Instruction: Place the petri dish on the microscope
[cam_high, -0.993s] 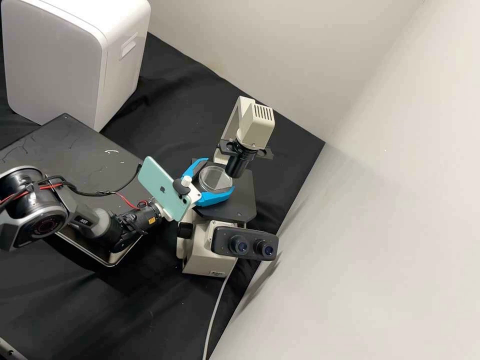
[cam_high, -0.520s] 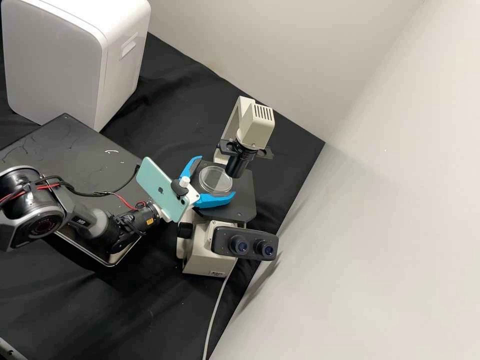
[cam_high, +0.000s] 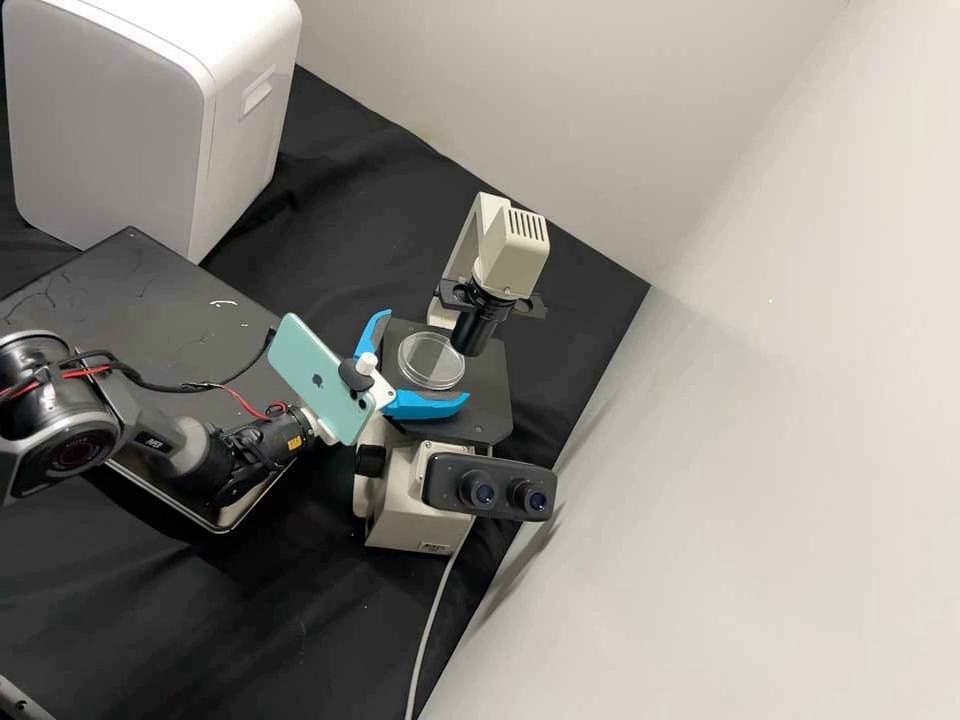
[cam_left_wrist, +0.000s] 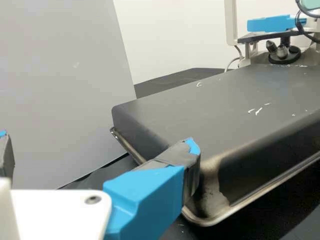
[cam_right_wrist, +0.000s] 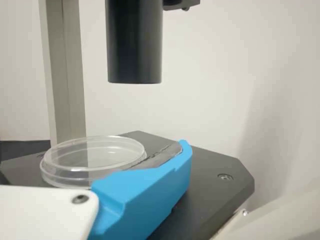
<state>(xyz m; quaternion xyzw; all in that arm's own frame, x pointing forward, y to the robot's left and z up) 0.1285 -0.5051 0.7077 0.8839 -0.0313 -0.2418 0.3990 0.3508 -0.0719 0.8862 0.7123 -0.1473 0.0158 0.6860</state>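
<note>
On the microscope stage (cam_high: 490, 400), the petri dish (cam_right_wrist: 92, 152) lay released, the right gripper (cam_high: 426, 357) having spread its jaws apart and eased back.

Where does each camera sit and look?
High view: above the bench, looking down; right pincer shows.
Left wrist view: on left wrist, facing black tray; left pincer shows.
Right wrist view: on right wrist, facing petri dish on microscope stage; right pincer shows.
Shared: high and right wrist views both show the petri dish.
</note>
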